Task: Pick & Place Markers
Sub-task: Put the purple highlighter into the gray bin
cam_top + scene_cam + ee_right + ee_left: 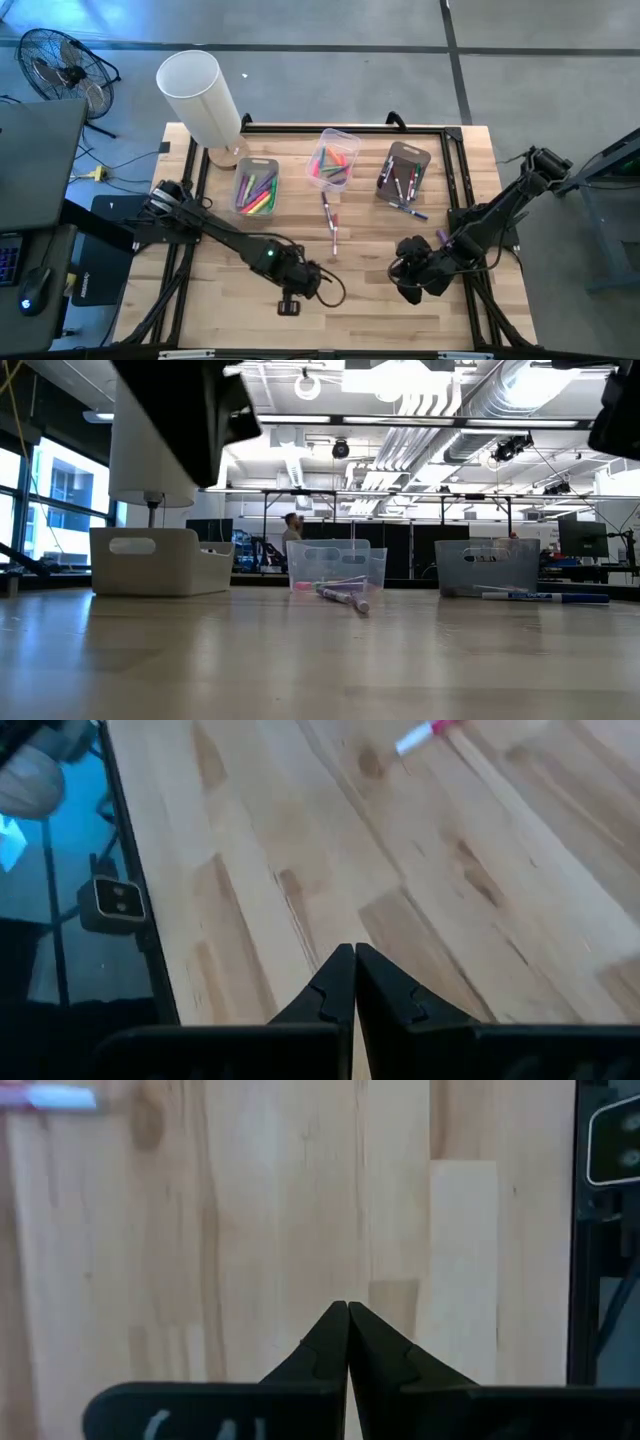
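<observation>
Loose markers lie flat on the wooden table: two pinkish ones (331,227) in front of the middle bin and a blue-and-white one (410,209) by the right bin. More markers stand in the white left bin (256,187), the clear middle bin (333,160) and the grey right bin (403,172). My left gripper (347,1308) hovers over bare table near the front centre (316,280), shut and holding nothing. My right gripper (354,950) hangs at the front right (408,278), also shut on nothing. Each wrist view catches a marker far off (50,1097) (425,735).
A tall white cylinder (200,100) stands at the table's far left corner beside the left bin. A black frame (455,170) runs along the table's edges. Bare wood stretches across the near half of the table (320,660).
</observation>
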{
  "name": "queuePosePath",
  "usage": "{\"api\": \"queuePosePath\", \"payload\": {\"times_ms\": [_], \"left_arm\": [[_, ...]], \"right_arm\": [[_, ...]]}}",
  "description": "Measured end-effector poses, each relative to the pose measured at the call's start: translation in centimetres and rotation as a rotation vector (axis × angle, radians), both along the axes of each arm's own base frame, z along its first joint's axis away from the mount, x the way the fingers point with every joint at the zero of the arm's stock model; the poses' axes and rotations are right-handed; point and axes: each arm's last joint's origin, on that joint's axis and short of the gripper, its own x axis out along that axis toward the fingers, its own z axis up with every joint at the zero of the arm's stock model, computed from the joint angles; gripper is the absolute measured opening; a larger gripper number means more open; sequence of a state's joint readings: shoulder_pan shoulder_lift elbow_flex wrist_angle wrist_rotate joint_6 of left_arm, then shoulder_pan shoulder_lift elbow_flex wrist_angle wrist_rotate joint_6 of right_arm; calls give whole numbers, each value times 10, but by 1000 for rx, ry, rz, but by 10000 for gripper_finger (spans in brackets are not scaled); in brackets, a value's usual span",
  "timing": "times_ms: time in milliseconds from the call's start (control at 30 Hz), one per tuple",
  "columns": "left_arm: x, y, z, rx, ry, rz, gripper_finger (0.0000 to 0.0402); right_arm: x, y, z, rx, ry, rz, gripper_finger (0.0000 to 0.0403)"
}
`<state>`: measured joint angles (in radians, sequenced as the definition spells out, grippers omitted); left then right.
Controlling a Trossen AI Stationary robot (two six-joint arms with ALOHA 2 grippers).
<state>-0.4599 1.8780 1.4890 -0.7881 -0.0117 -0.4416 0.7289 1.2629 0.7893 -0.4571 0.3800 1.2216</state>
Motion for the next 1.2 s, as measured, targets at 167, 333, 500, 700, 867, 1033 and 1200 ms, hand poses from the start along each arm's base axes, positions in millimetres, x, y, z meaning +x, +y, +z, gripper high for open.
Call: {"api": "queuePosePath", "payload": {"times_ms": [167,333,500,700,867,1033,1200], "left_arm": [[-26,14,-23,1,24,10,0],[-66,36,-27,-19,-20,68,0],[-105,56,-21,-79,-117,164,0],[-125,66,0,-161,-235,210,0],[-129,69,10,-168,-289,206,0],[-129,68,10,-181,-280,203,0],[-129,68,10,-192,-275,207,0]], "right_arm": [[5,-7,18,-26,182,-24,0],[24,-18,28,-77,496,-33,0],[38,-35,20,-115,846,-29,0],[31,-59,-6,-160,1117,-9,0],[18,-82,-31,-110,1235,19,1],[4,-101,-53,-16,1315,89,1],[-8,-115,-66,27,1368,86,34]]}}
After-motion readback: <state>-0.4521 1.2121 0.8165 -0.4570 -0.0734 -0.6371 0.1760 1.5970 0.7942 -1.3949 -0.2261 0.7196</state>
